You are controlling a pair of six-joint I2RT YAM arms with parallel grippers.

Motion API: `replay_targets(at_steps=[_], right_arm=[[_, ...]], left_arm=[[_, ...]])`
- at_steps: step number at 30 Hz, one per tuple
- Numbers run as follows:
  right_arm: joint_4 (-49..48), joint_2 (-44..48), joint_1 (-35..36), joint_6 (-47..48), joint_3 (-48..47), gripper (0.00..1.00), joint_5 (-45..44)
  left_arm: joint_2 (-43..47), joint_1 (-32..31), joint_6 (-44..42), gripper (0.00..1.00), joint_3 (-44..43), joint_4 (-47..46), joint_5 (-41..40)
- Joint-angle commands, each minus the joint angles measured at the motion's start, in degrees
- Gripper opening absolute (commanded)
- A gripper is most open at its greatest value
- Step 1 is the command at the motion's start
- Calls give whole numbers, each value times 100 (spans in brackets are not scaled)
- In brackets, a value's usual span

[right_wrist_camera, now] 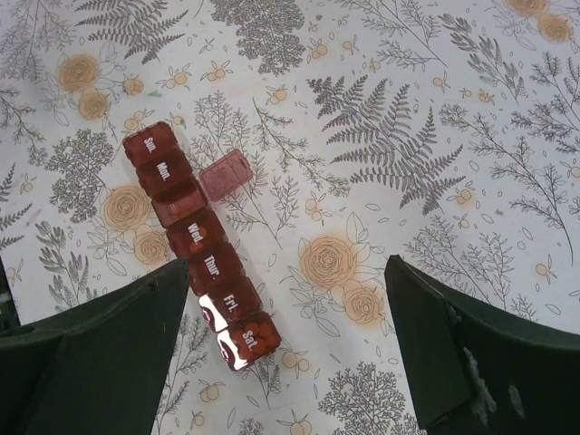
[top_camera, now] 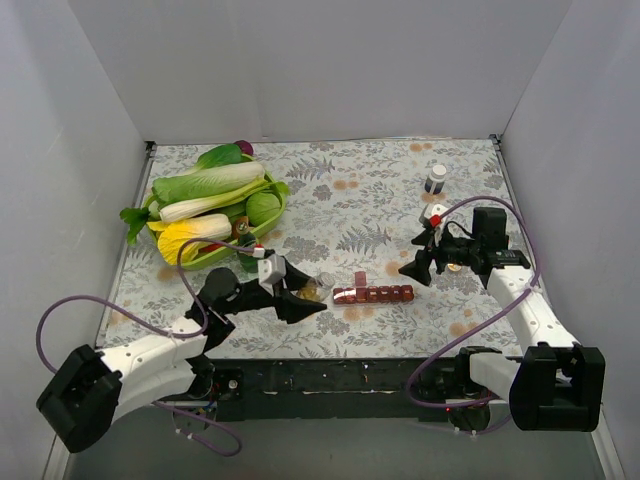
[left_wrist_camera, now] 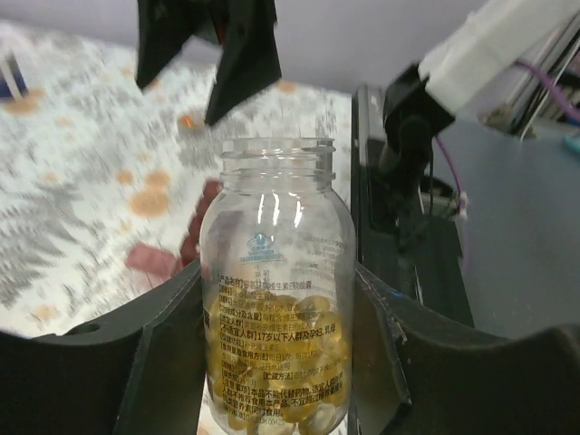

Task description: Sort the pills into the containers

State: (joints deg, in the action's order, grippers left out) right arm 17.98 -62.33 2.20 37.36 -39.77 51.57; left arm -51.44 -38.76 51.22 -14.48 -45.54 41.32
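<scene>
The containers are a strip of seven dark-red compartments [top_camera: 372,294] lying on the floral cloth, labelled with the days in the right wrist view [right_wrist_camera: 195,245]. One lid [right_wrist_camera: 224,175] stands open, and pills show through the Sat. and Wed. lids. My left gripper [top_camera: 298,303] is shut on a clear uncapped bottle [left_wrist_camera: 276,299] partly filled with yellow capsules, its mouth pointing towards the strip's left end. My right gripper [top_camera: 418,268] is open and empty, hovering just right of the strip; its fingers [right_wrist_camera: 91,353] straddle bare cloth beside the Sat. end.
A green basket [top_camera: 262,237] of vegetables sits at the back left. A small white-capped dark bottle [top_camera: 436,178] stands at the back right. Grey walls enclose the table.
</scene>
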Motion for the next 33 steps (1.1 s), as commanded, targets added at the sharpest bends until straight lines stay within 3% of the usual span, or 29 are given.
replay_targets(at_steps=[1, 7, 12, 23, 33], right_arm=[[-75, 19, -140, 201, 39, 96, 108], [-49, 98, -167, 210, 180, 96, 108], [-22, 177, -158, 271, 145, 96, -103], [162, 230, -316, 465, 83, 96, -174], [206, 212, -334, 473, 66, 96, -147]], left_arm=[[-593, -465, -1026, 0, -11, 880, -642], [-1930, -650, -1623, 0, -651, 1353, -871], [-2904, -764, -2256, 0, -1521, 2311, -915], [-3706, -949, -3364, 0, -2867, 4446, -1152], [-4005, -1072, -3777, 0, -3596, 5573, -1495]])
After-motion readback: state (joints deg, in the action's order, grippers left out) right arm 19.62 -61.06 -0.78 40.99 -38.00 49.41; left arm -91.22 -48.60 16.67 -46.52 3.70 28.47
